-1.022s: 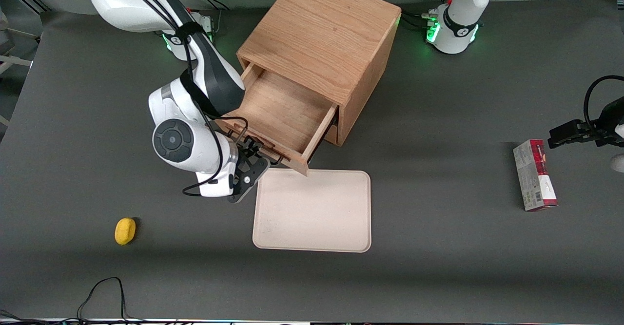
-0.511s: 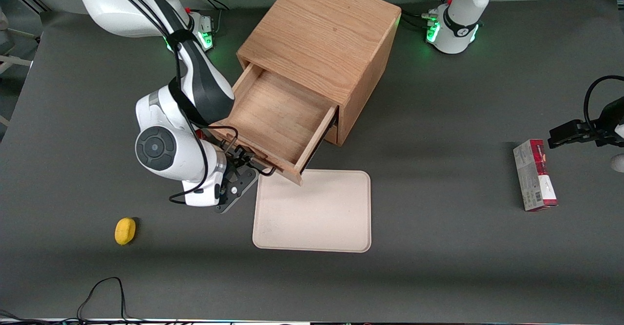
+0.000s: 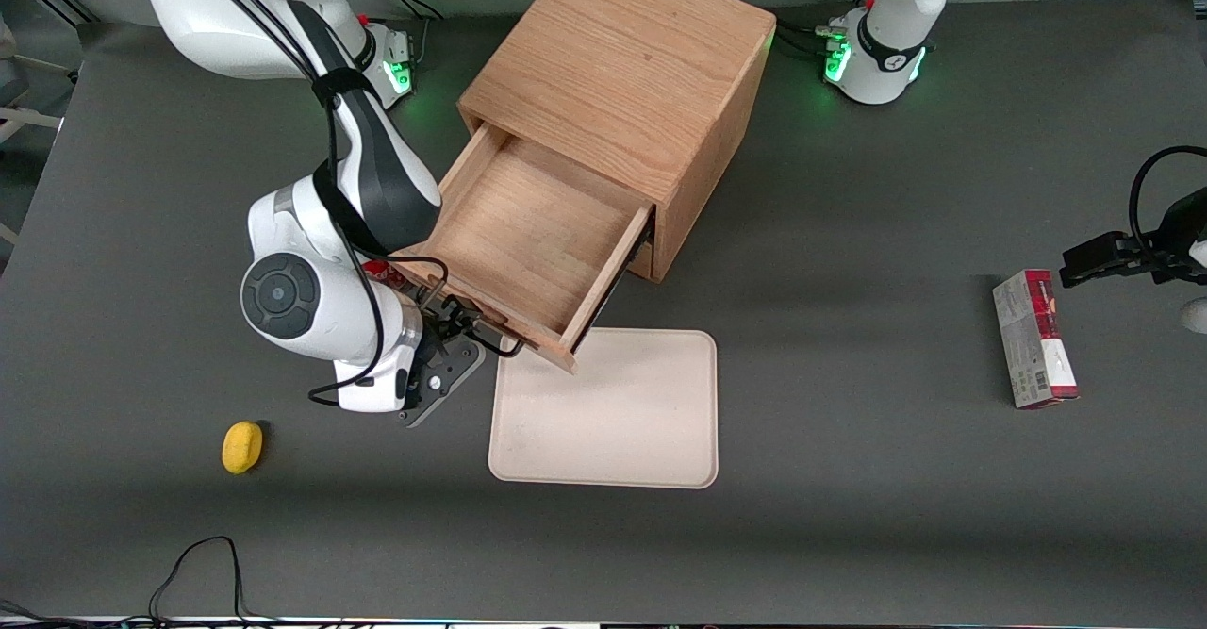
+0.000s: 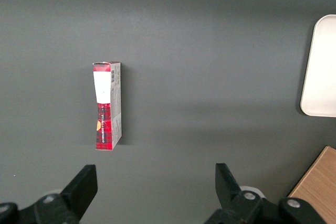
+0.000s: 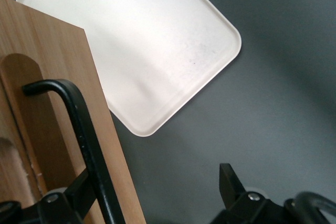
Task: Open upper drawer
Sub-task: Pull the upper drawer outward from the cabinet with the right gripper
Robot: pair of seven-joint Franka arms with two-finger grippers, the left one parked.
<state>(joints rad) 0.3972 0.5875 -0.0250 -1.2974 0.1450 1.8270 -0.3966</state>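
Dark grey matte counter (image 3: 849,535), evenly lit, with black cables trailing over its near edge toward the working arm's corner.

Near-to-far inventory:
- Yellow rounded object (image 3: 242,447), alone on the counter toward the working arm's end, nearest the front edge.
- Cream tray (image 3: 604,408), flat, rounded corners, roughly mid-counter. Its top corner sits just under the drawer's projecting front corner; whether the two touch cannot be told.
- Red-and-white carton (image 3: 1033,339), lying flat toward the parked arm's end, well apart from everything else.
- Gripper (image 3: 459,325), at the drawer front, on the working arm's side of the tray's corner. In the wrist view the gripper (image 5: 152,192) has its fingers spread wide: one finger (image 5: 84,187) lies against the black bar handle (image 5: 84,140), the other stands clear over bare counter. Handle not clamped.
- Upper drawer (image 3: 524,233), pulled well out of the wooden cabinet (image 3: 622,73), angled toward the working arm's near corner. Its shallow box interior is exposed and holds nothing visible. The flat front (image 5: 58,129) shows a routed recess under the handle.
- Cabinet stands mid-counter toward the back edge, turned diagonally.

Obstructions: the working arm's wrist and elbow housing (image 3: 283,294) hang over the drawer's side wall and front, hiding most of the handle in the front view. A small red item (image 3: 382,273) shows between the arm and the drawer; cannot identify it.
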